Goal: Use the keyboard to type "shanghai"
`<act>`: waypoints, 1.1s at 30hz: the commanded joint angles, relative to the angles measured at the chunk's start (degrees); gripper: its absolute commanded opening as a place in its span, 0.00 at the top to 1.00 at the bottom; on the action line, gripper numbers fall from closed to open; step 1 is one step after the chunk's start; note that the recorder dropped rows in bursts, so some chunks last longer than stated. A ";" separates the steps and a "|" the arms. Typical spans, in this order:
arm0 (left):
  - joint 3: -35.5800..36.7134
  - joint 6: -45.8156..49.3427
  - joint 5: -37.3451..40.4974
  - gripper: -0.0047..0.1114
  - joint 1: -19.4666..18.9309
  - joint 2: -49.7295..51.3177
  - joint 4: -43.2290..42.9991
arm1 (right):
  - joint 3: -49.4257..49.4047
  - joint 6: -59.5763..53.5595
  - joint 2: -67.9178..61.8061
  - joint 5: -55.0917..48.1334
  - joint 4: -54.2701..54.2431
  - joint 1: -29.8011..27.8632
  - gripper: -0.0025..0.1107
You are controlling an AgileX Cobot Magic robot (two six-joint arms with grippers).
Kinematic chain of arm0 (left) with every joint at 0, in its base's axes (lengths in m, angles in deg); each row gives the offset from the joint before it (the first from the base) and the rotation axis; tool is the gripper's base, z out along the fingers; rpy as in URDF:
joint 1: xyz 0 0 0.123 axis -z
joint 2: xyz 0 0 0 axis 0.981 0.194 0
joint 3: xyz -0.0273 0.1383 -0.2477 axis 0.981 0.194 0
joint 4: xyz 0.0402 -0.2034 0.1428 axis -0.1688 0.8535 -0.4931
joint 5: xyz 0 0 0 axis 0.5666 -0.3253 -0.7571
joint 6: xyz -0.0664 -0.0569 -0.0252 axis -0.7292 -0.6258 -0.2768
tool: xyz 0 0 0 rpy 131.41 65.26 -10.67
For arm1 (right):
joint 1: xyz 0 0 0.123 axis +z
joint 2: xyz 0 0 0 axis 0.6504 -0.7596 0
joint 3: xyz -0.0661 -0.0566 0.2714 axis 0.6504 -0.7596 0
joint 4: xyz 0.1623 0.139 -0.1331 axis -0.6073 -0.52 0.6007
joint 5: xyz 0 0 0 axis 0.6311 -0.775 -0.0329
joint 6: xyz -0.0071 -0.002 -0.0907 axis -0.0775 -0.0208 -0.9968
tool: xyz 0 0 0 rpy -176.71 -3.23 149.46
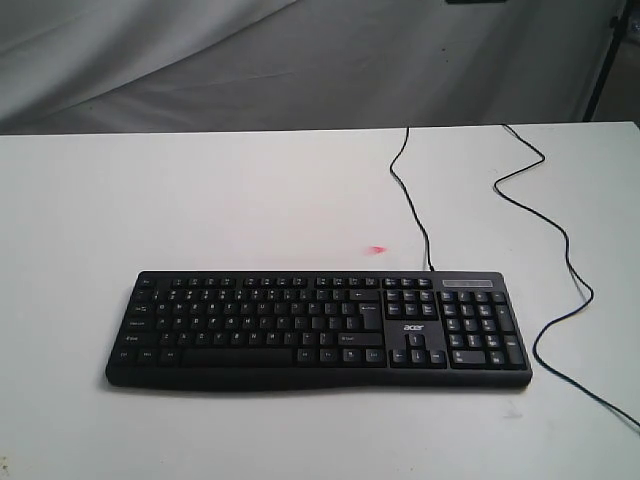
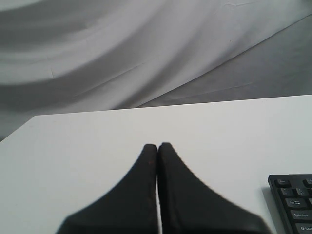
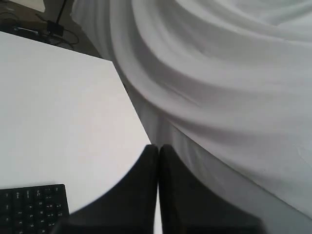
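Note:
The black keyboard [image 1: 318, 327] lies flat on the white table, number pad to the right, with a small white logo. Its thin cable [image 1: 412, 205] runs to the table's far edge. Only a bit of one arm shows at the top edge of the exterior view. In the left wrist view my left gripper [image 2: 157, 145] is shut with nothing in it, above bare table, and a corner of the keyboard [image 2: 295, 202] lies off to one side. My right gripper [image 3: 159, 147] is shut and empty near the table's edge, with a keyboard corner [image 3: 34, 207] beside it.
A second black cable [image 1: 555, 235] loops over the table's right side. A small red spot [image 1: 377, 249] marks the table just behind the keyboard. Grey cloth [image 1: 300, 60] hangs behind the table [image 1: 200, 200]. A dark stand leg [image 1: 610, 60] is at the back right.

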 commanded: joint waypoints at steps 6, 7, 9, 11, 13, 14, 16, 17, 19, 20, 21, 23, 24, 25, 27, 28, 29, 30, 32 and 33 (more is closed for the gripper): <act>0.29 -0.16 -0.17 0.95 0.22 0.18 0.03 | 0.30 0.18 0.30 2.12 -0.83 -0.08 0.98; 0.29 -0.16 -0.17 0.95 0.22 0.18 0.03 | 0.30 0.18 0.30 3.54 -0.83 -0.08 0.98; 0.29 -0.16 -0.17 0.95 0.22 0.18 0.03 | 0.30 0.18 0.30 5.83 -0.83 -0.08 0.98; 0.29 -0.16 -0.17 0.95 0.22 0.18 0.03 | 0.30 0.18 0.30 6.39 -0.83 -0.08 0.98; 0.29 -0.16 -0.17 0.95 0.22 0.18 0.03 | 0.30 0.18 0.30 6.39 -0.83 -0.08 0.98; 0.29 -0.16 -0.17 0.95 0.22 0.18 0.03 | 0.30 0.18 0.30 6.39 -0.83 -0.08 0.98; 0.29 -0.16 -0.17 0.95 0.22 0.18 0.03 | 0.30 0.18 0.30 6.63 -0.83 -0.08 0.98; 0.29 -0.16 -0.17 0.95 0.22 0.18 0.03 | 0.30 0.28 0.30 7.18 -0.83 -0.08 0.98; 0.29 -0.16 -0.17 0.95 0.22 0.18 0.03 | 0.30 0.57 0.30 7.34 -0.83 -0.21 0.98; 0.29 -0.16 -0.17 0.95 0.22 0.18 0.03 | 0.30 0.71 0.30 7.34 -0.83 -0.21 0.98; 0.29 -0.16 -0.17 0.95 0.22 0.18 0.03 | 0.30 0.70 0.62 7.34 -0.56 -0.21 0.98; 0.29 -0.16 -0.17 0.95 0.22 0.18 0.03 | 0.30 2.68 1.37 6.87 2.37 -0.21 0.98; 0.29 -0.16 -0.17 0.95 0.22 0.18 0.03 | 0.30 4.63 2.00 6.17 4.43 -0.30 0.98; 0.29 -0.16 -0.17 0.95 0.22 0.18 0.03 | 0.30 6.40 2.63 5.27 6.76 -0.30 0.98; 0.29 -0.16 -0.17 0.95 0.22 0.18 0.03 | 0.30 11.92 4.76 2.48 13.55 -0.56 0.98; 0.29 -0.16 -0.17 0.95 0.22 0.18 0.03 | 0.30 14.81 6.06 0.04 16.02 -1.01 0.98; 0.29 -0.16 -0.17 0.95 0.22 0.18 0.03 | 0.30 19.09 7.39 -2.27 18.73 -1.80 0.98; 0.29 -0.16 -0.17 0.95 0.22 0.18 0.03 | 0.30 23.76 8.78 -4.29 21.12 -2.80 0.98; 0.29 -0.16 -0.17 0.95 0.22 0.18 0.03 | 0.30 33.19 11.18 -6.74 26.54 -4.91 0.98; 0.29 -0.16 -0.17 0.95 0.22 0.18 0.03 | 0.30 38.15 12.44 -7.54 29.10 -6.20 0.98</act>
